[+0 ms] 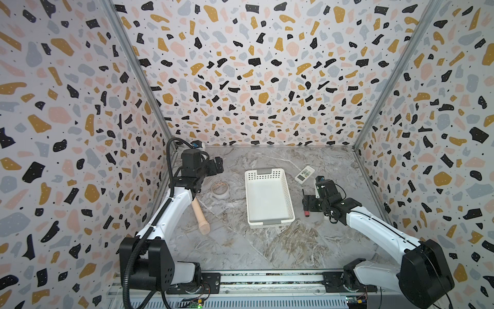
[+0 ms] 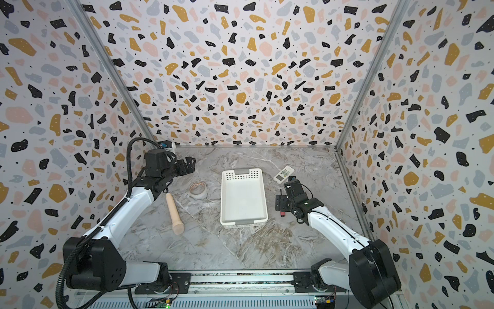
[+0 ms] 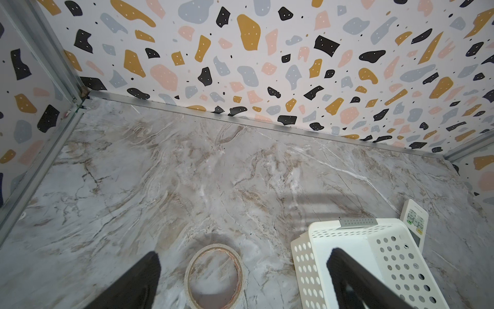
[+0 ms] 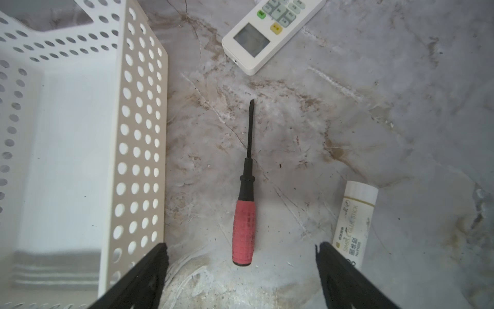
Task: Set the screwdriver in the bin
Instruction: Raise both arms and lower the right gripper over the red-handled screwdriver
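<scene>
Red ribbed screwdriver (image 4: 243,214) flat on marble (image 4: 347,120) beneath wide-open right tool (image 4: 241,244), beside perforated white bin (image 4: 143,125).

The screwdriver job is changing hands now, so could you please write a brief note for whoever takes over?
Left pincer: open, empty, near the tape roll.
Right pincer: open, either side of the screwdriver at its red handle, not gripping.
The screwdriver lies flat on the table beside the bin, which is empty.
Done: approach. Left: grip, lift, drop into bin.

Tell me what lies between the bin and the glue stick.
Only the screwdriver, touching neither bin nor glue stick; seen in the right wrist view.
</scene>
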`<state>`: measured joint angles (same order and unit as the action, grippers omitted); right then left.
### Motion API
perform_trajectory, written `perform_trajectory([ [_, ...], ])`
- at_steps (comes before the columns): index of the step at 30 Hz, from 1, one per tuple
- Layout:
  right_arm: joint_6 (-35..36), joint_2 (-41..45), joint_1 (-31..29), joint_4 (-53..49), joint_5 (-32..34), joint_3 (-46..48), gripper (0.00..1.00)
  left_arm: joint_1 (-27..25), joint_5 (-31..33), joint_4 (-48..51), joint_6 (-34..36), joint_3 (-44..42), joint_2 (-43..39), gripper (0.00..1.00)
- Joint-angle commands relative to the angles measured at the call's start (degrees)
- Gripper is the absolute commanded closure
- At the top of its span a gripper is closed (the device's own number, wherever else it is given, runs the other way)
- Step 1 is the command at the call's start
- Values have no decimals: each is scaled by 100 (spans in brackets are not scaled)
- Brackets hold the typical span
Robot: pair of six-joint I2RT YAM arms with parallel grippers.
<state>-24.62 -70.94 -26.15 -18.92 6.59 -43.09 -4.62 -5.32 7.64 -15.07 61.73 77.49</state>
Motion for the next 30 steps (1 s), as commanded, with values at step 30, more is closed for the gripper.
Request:
perform_trajectory([
  [30, 34, -1623, -150, 150, 248, -336, 46, -27, 650, -175, 116, -145, -361, 0],
])
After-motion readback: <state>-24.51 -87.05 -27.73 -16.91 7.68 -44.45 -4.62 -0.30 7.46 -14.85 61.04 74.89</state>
